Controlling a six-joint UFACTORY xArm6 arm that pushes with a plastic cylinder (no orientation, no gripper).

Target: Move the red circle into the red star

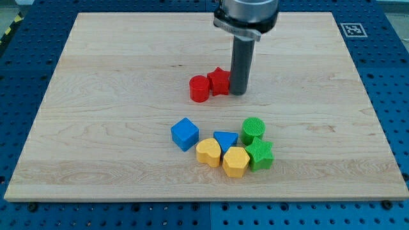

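Observation:
The red circle sits near the board's middle, touching the red star on the star's left side. My tip stands on the board just to the right of the red star, touching or nearly touching it. The rod rises from there to the view's top.
Below the red pair is a cluster: a blue cube, a blue triangle, a yellow heart-like block, a yellow hexagon, a green circle and a green star. The wooden board ends in blue pegboard all around.

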